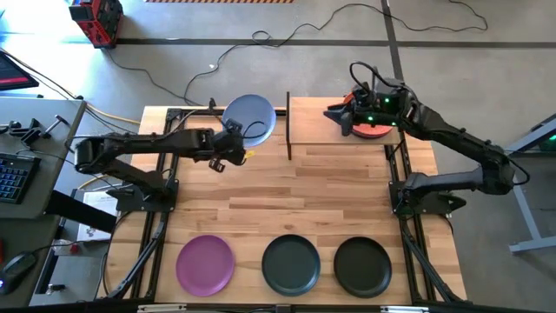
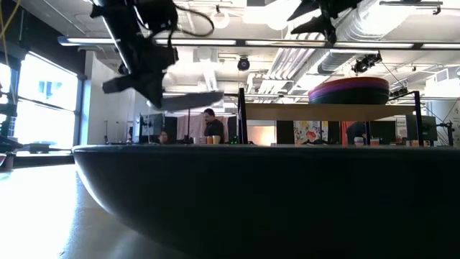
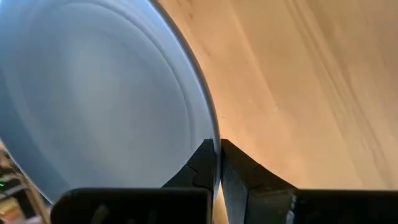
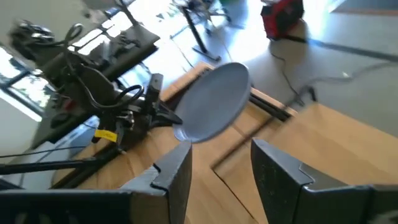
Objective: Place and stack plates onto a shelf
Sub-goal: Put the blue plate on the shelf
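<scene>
From above, you see the left gripper (image 1: 236, 149) near the counter's (image 1: 287, 213) far edge, left of the shelf (image 1: 326, 126), its fingers pinched tight on the rim of the pale blue plate (image 1: 248, 117). That plate is held up off the counter, just beside the shelf's left posts. The right gripper (image 1: 337, 113) hangs over the right half of the shelf with its fingers partly open and nothing between them; beside it an orange plate (image 1: 372, 131) tops the stack on the shelf. Along the counter's near edge you have a purple plate (image 1: 205, 263) and two dark plates (image 1: 291, 263) (image 1: 362, 266) in a row, apart from each other.

From counter height, a dark plate's rim (image 2: 251, 201) fills the foreground. Behind it the shelf board (image 2: 330, 111) carries a stack of plates (image 2: 349, 91), purple showing under the orange top. The left gripper (image 2: 154, 90) holds the pale blue plate (image 2: 190, 101) tilted slightly, clear of the counter. People show far off in the room.

In the left wrist view, your two fingers (image 3: 233, 171) clamp the pale blue plate's (image 3: 93, 106) edge above bare wood.

In the right wrist view, the fingers (image 4: 174, 174) stand partly apart, and beyond them the left arm (image 4: 118, 118) holds up the pale blue plate (image 4: 214, 102).
</scene>
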Tool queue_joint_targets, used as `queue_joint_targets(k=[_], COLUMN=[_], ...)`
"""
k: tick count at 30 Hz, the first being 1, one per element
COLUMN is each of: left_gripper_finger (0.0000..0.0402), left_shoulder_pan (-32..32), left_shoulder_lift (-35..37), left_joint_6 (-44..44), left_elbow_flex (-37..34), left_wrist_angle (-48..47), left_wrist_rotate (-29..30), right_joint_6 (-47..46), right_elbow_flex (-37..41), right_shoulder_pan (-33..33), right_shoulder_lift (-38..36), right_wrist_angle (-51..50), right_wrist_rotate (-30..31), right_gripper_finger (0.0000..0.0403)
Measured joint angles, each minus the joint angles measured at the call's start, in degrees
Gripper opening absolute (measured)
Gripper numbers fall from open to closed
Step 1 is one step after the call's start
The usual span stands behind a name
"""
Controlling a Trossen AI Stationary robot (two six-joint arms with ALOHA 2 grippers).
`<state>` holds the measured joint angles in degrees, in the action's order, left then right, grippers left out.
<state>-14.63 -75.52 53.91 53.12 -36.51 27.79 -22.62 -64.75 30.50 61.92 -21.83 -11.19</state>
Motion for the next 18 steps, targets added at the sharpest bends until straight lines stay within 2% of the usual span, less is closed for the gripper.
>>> queue_joint_targets(k=[5,18], left_gripper_finger=[0.0001,0.0001], left_shoulder_pan=[2.2,9.2], left_shoulder_lift=[4.4,11.1], left_joint_6=[4.0,10.2], left_elbow_flex=[0.0,0.0], left_wrist_angle=[-0.2,-0.3], left_wrist_rotate=[1.6,3.3], right_joint_6=[0.0,-0.9], right_elbow_flex=[0.0,-0.2], right_shoulder_pan=[-4.3,-14.8], right_shoulder_lift=[2.0,7.2], right_wrist_angle=[8.1,26.7], right_wrist_rotate=[0.5,7.4], right_gripper_finger=[0.0147,0.0147])
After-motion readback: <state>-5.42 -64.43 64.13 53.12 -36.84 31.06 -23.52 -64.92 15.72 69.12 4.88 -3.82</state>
